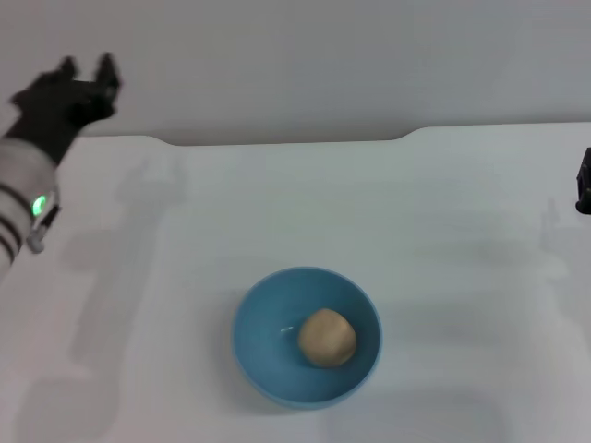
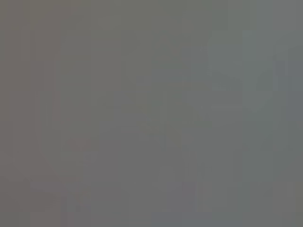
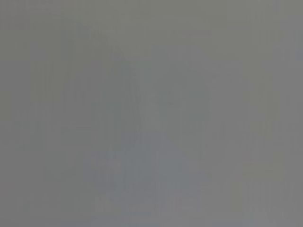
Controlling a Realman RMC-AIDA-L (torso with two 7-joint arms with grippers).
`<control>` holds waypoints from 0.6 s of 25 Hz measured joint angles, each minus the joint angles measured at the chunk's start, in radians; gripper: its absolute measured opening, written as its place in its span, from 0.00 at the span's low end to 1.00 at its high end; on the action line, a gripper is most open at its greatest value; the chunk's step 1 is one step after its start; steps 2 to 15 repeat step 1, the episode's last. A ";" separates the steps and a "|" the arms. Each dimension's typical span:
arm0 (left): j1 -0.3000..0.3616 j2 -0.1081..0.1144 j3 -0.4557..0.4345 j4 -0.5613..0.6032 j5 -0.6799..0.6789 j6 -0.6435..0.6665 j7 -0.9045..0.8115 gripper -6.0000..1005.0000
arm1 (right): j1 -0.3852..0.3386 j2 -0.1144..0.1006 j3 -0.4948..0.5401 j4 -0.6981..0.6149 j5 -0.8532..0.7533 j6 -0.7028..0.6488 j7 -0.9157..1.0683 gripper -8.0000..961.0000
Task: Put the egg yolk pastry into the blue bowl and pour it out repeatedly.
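Note:
The blue bowl (image 1: 268, 360) stands upright on the white table, near its front middle. The egg yolk pastry (image 1: 326, 337) lies inside the bowl, right of its centre. My left gripper (image 1: 89, 66) is raised at the far left, near the table's back edge, well away from the bowl, with its two fingers apart and nothing between them. Only a dark sliver of my right gripper (image 1: 584, 182) shows at the right edge. Both wrist views show plain grey only.
The white table (image 1: 443, 240) ends at a back edge against a pale wall (image 1: 323, 65), with a shallow notch along that edge.

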 joint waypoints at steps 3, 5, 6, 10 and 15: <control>0.005 -0.001 0.031 -0.074 -0.001 0.147 -0.006 0.44 | 0.002 0.000 -0.001 -0.003 0.000 0.000 0.000 0.28; 0.005 -0.001 0.031 -0.074 -0.001 0.147 -0.006 0.44 | 0.002 0.000 -0.001 -0.003 0.000 0.000 0.000 0.28; 0.005 -0.001 0.031 -0.074 -0.001 0.147 -0.006 0.44 | 0.002 0.000 -0.001 -0.003 0.000 0.000 0.000 0.28; 0.005 -0.001 0.031 -0.074 -0.001 0.147 -0.006 0.44 | 0.002 0.000 -0.001 -0.003 0.000 0.000 0.000 0.28; 0.005 -0.001 0.031 -0.074 -0.001 0.147 -0.006 0.44 | 0.002 0.000 -0.001 -0.003 0.000 0.000 0.000 0.28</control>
